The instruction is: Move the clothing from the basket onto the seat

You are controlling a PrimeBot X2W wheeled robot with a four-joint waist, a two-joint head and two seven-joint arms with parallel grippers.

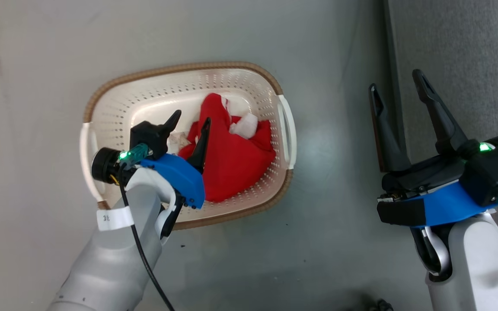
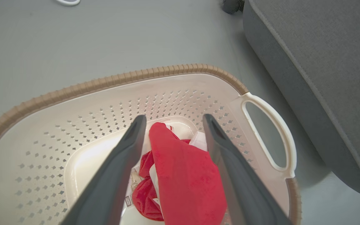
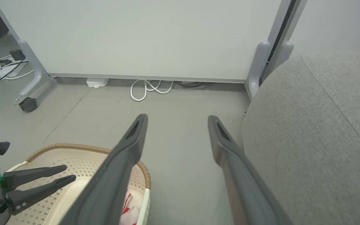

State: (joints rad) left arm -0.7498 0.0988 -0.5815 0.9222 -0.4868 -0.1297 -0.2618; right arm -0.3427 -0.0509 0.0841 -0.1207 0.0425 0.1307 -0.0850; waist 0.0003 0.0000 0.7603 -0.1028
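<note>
L gripper (image 1: 193,117): fingers apart, above the basket (image 1: 180,69) over the red clothing (image 1: 231,160), not clamped on it. R gripper (image 1: 397,82): fingers apart, holding nothing, beside the seat (image 1: 461,52). Transfer prob. not begun. Count: 1 basket, 1 seat, 1 red heap; no. of garments unclear.

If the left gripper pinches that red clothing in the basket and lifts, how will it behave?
Probably floppy: the clothing lies crumpled in folds in the basket, so it should drape and trail below the left gripper. Likely light, being thin fabric. The pieces look tangled, so one pinch may drag another up.
</note>
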